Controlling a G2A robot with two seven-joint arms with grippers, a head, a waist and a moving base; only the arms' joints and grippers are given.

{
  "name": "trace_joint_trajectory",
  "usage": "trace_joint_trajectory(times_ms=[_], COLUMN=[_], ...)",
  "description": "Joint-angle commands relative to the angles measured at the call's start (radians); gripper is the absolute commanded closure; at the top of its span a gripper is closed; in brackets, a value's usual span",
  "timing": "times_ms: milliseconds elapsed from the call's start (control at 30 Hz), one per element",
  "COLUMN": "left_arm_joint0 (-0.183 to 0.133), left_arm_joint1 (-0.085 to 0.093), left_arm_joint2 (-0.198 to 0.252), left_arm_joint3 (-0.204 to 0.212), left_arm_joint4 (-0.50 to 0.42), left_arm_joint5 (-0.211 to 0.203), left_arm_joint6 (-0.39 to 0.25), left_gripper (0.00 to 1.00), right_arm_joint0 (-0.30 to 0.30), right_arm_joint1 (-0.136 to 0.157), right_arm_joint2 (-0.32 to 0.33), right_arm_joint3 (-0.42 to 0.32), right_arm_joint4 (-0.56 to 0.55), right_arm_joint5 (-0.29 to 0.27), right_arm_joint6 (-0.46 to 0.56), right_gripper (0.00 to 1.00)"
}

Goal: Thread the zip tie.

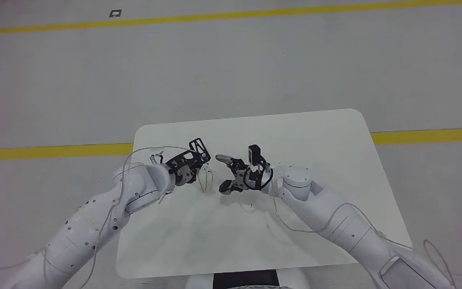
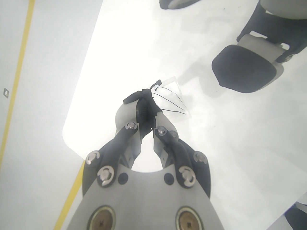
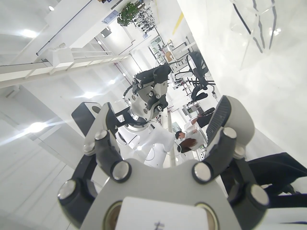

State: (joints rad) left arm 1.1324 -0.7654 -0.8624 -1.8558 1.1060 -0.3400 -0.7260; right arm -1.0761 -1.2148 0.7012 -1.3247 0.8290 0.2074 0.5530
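My left gripper (image 2: 144, 98) is shut on a thin black zip tie (image 2: 157, 84); its small square head sticks out past the black pads. More thin black strands lie across a clear acrylic plate (image 2: 178, 86) just beyond the fingertips. In the top view the left gripper (image 1: 193, 155) and the right gripper (image 1: 222, 173) face each other over the table's middle, with the clear plate (image 1: 208, 175) between them. My right gripper (image 3: 165, 104) is open and holds nothing. Its padded fingers (image 2: 242, 72) hang close to the plate. The clear plate (image 3: 251, 13) carries dark zip ties.
The white table (image 1: 325, 144) has rounded corners and bare surface on the right and at the front. Yellow floor lines (image 1: 58, 152) run behind it. People stand far off in the room in the right wrist view.
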Motion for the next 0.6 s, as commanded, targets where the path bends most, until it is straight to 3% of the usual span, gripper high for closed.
trace_joint_trajectory(times_ms=[0, 300, 567], left_arm_joint0=[0.000, 0.000, 0.000], left_arm_joint1=[0.000, 0.000, 0.000], left_arm_joint2=[0.000, 0.000, 0.000], left_arm_joint3=[0.000, 0.000, 0.000], left_arm_joint4=[0.000, 0.000, 0.000], left_arm_joint5=[0.000, 0.000, 0.000], left_arm_joint6=[0.000, 0.000, 0.000], left_gripper=[1.00, 1.00, 1.00], right_arm_joint0=[0.004, 0.038, 0.038], right_arm_joint1=[-0.006, -0.042, -0.042], right_arm_joint2=[-0.004, -0.019, -0.019], right_arm_joint3=[0.018, 0.110, 0.110], right_arm_joint4=[-0.004, -0.015, -0.015], right_arm_joint5=[-0.011, -0.105, -0.105], right_arm_joint6=[0.012, 0.026, 0.026], right_gripper=[0.00, 0.00, 0.00])
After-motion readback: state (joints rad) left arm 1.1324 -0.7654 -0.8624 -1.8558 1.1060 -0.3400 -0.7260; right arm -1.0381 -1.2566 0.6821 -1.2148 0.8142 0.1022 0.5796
